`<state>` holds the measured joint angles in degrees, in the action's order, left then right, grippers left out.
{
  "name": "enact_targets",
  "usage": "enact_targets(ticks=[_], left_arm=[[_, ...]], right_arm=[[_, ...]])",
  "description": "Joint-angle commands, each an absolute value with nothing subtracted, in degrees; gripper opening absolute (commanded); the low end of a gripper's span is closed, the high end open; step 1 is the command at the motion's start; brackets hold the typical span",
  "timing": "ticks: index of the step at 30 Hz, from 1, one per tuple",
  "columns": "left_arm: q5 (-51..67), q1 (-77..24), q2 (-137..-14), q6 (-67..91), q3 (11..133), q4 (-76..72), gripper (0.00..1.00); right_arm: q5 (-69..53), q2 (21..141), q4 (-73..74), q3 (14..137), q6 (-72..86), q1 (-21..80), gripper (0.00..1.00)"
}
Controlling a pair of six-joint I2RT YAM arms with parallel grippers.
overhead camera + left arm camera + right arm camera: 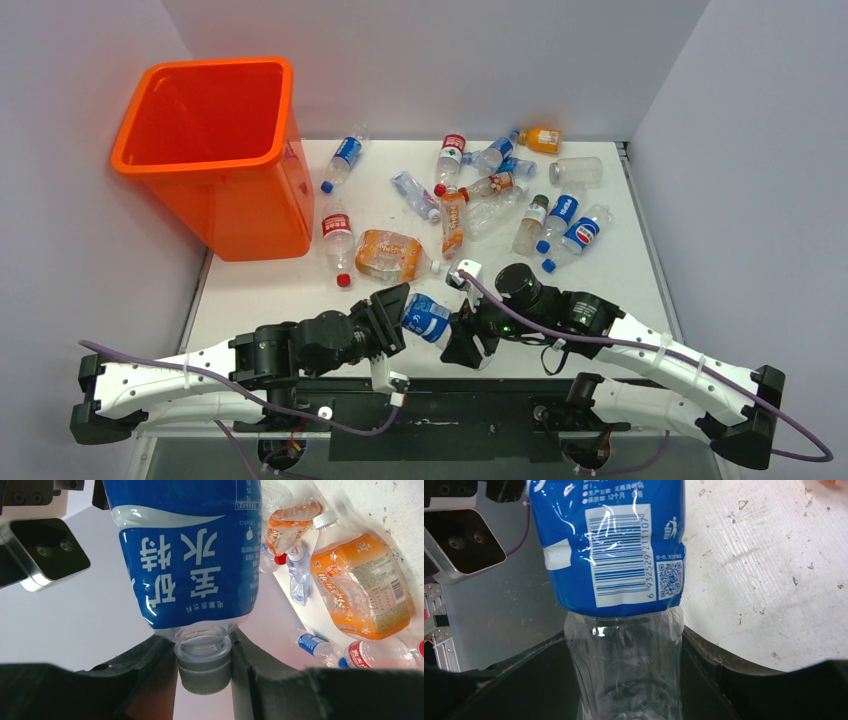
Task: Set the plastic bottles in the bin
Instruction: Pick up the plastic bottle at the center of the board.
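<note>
Left gripper (398, 312) clamped on neck of blue-label bottle (428, 320), right gripper (462, 335) closed round its clear body, nearer and right of orange bin (250, 205)

Even, diffuse overhead light, bright. Tall bright-orange plastic bin (215, 200) throws only a soft shadow on white worktop (290, 295). Overhead view sharp. Wrist views: glare streaks on blue-labelled clear plastic bottle (624, 555); dark lower edges blurred.

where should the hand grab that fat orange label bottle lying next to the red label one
Probably at the neck, just behind its white cap, coming straight down from above. The orange-label bottle lies flat on its side and its body looks wide for a grip, while the neck is narrow and sticks out on the side away from the red-label bottle.
</note>
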<state>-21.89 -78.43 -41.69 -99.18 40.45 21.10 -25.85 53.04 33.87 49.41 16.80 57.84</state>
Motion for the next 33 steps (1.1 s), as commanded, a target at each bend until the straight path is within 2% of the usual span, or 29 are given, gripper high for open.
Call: enact_targets(ticks=[1,2,3,6,11,14,18,20,23,25,27,29,33], left_arm=[[-19.56,-78.75,-40.25,-95.05,43.5,16.48,0.37],[-19.48,-78.75,-40.1,-93.31,43.55,16.11,0.58],[-19.91,-78.61,-40.04,-90.68,43.4,15.59,0.99],[-22.34,-77.78,-40.15,-85.42,41.79,12.18,0.96],[-25.77,-77.91,-39.39,-72.59,38.83,4.74,0.96],[-29.8,-78.64,-40.67,-51.89,43.62,4.91,0.96],[-24.76,-78.49,-44.86,-25.19,53.04,13.41,0.96],[-20.82,-78.41,-43.89,-13.24,51.94,8.15,0.96],[-17.43,-77.41,-40.54,0.93,44.45,-10.27,0.96],[-19.07,-74.51,-40.95,10.9,39.59,-22.92,0.96],[-18.26,-68.53,-43.74,23.0,41.07,-21.56,0.96],[-11.92,-61.3,-46.18,33.34,43.46,-21.33,0.96],[-3.23,-54.3,-49.48,42.83,45.05,-28.57,0.96]], right_arm=[[-23.54,50.97,30.79,50.49,17.1,57.83,0.52],[-22.72,50.33,30.81,50.79,17.06,57.82,0.5],[-20.88,49.61,30.65,51.14,16.94,57.82,0.49],[-13.04,43.69,27.35,50.99,17.78,57.81,0.46],[0.48,31.82,16.84,46.61,19.02,57.74,0.47],[3.9,26.92,10.32,42.57,19.08,57.73,0.47],[6.56,23.2,5.69,37.98,18.83,57.74,0.46],[6.63,22.03,4.17,36.17,18.86,57.77,0.45],[6.72,19.52,1.5,33.17,19.74,57.75,0.44],[6.84,17.85,0.48,31.13,20.36,57.7,0.44],[7.22,16.59,-1.89,29.3,21.05,57.78,0.44],[6.99,15.83,-2.76,27.96,21.94,57.73,0.43],[6.0,15.38,-3.29,26.34,23.24,57.79,0.43]])
